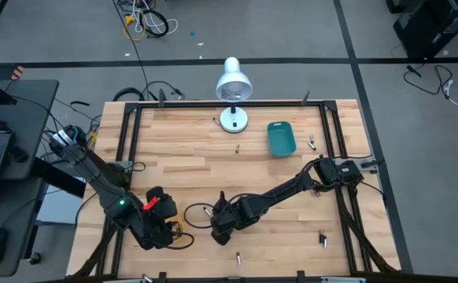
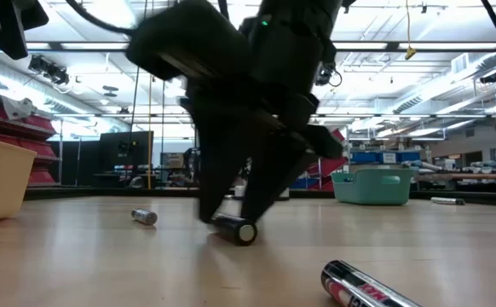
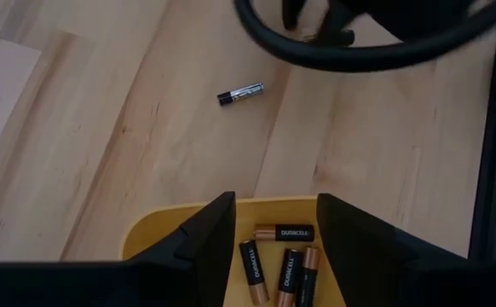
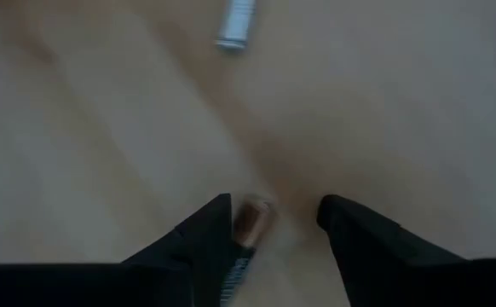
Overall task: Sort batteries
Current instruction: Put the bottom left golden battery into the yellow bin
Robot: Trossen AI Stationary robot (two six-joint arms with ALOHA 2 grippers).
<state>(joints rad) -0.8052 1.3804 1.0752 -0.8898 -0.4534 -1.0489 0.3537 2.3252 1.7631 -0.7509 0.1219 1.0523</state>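
One battery (image 4: 250, 223) is the one I want now. It lies flat on the wooden table (image 1: 276, 181), right between the two fingers of my right gripper (image 4: 275, 205). Those fingers are apart and are not squeezing it yet. The battery is not in the middle of the gap. It sits close beside one finger (image 4: 210, 226), and the other finger (image 4: 350, 226) has more bare wood next to it. Its long side points the same way my fingers point, with the copper end away from my wrist. So I think the fingers can close on its round sides, and that is a good way to hold it. It may roll a bit when the near finger pushes it first.

My right gripper is down low at the table, near the front middle. My left gripper (image 3: 275, 205) is just beside it, over the yellow tray (image 3: 158, 226). Its fingers are apart too, and it holds nothing. Four batteries (image 3: 282, 232) lie in that tray. The right arm is the nearer one to this battery, so this is a job for the right.

Another battery (image 4: 236, 24) lies on the wood farther ahead, well apart from this one.
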